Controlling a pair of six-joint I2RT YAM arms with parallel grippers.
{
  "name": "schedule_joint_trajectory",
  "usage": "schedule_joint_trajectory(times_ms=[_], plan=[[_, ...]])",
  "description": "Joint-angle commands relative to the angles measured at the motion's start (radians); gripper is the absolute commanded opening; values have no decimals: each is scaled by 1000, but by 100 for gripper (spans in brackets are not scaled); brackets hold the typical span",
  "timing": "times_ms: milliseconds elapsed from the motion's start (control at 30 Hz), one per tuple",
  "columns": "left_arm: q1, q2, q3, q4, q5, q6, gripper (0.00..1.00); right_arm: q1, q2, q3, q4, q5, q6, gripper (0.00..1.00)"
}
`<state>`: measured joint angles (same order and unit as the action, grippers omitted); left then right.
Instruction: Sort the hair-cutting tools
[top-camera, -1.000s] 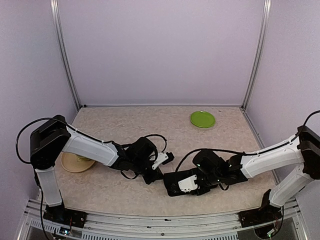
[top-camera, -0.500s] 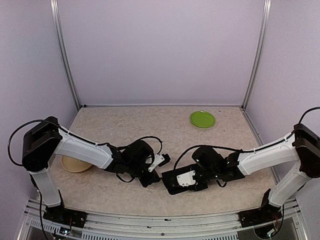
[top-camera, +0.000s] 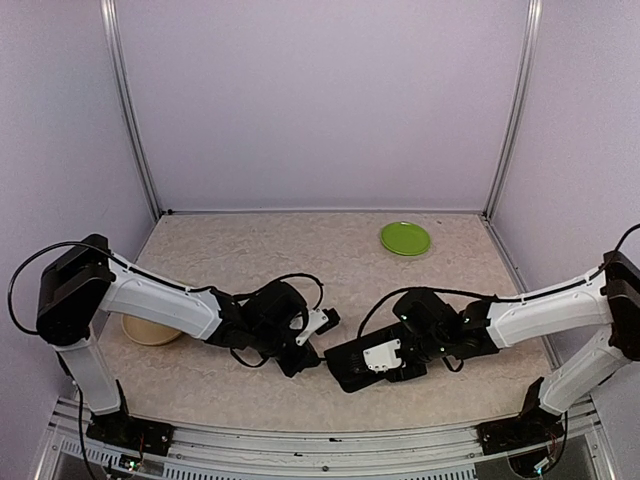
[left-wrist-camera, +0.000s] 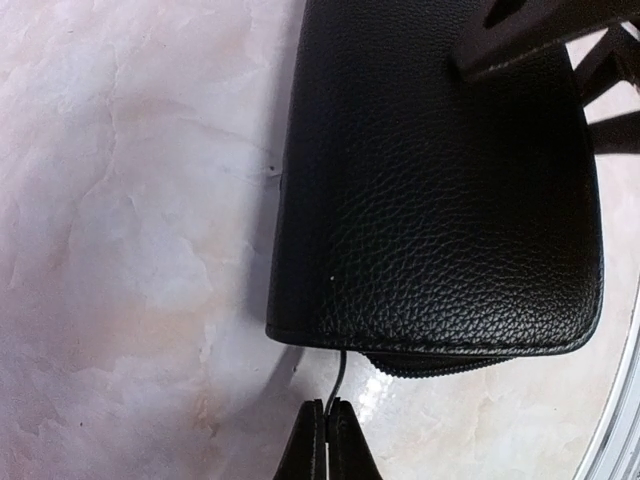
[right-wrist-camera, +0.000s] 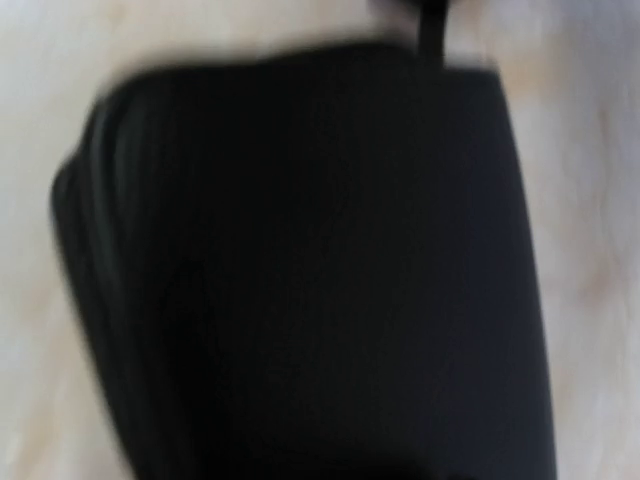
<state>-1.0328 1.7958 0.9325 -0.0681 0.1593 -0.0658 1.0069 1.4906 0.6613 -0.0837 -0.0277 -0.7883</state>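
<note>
1. Tabletop: beige, marbled, with pale walls on three sides. My two arms reach in from the near edge and meet at front centre.
2. Black case: large, flat, grained like leather. It lies flat on the tabletop near the front edge, between my two tools. A zip runs along the edge that faces my left tool.
3. Tan dish: far left on the tabletop, partly hidden under my left arm and well apart from the case.
4. Green plate: towards the back right, well apart from everything else.
5. Right tool: over the right part of the case, with dark fingers crossing the case's far corner in the left wrist view. My right wrist view is blurred and filled with black case. I cannot tell how wide this tool stands, nor whether it grips anything.
6. Left tool: just beside the case's left end, fingertips pressed together on the thin pull.
7. Thin pull: a dark, wire-thin strand running from the case's zip edge straight into my left fingertips.
8. Hair-cutting tools: no view shows them, so I cannot tell where they lie.
</note>
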Motion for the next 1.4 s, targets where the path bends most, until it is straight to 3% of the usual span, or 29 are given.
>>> schedule_joint_trajectory(times_ms=[0, 167, 633, 1067, 1367], plan=[[26, -39, 17, -21, 6, -6, 0, -17, -106, -16, -160, -34, -50, 58], [39, -21, 31, 9, 17, -18, 0, 16, -60, 48, -168, -28, -55, 60], [56, 7, 35, 22, 35, -16, 0, 130, 120, 77, 91, 173, -36, 61], [96, -36, -18, -39, 5, -10, 0, 96, 178, 21, 119, 212, -6, 21], [23, -71, -101, -8, 138, -52, 0, 40, 201, 20, 127, 233, 1, 16]])
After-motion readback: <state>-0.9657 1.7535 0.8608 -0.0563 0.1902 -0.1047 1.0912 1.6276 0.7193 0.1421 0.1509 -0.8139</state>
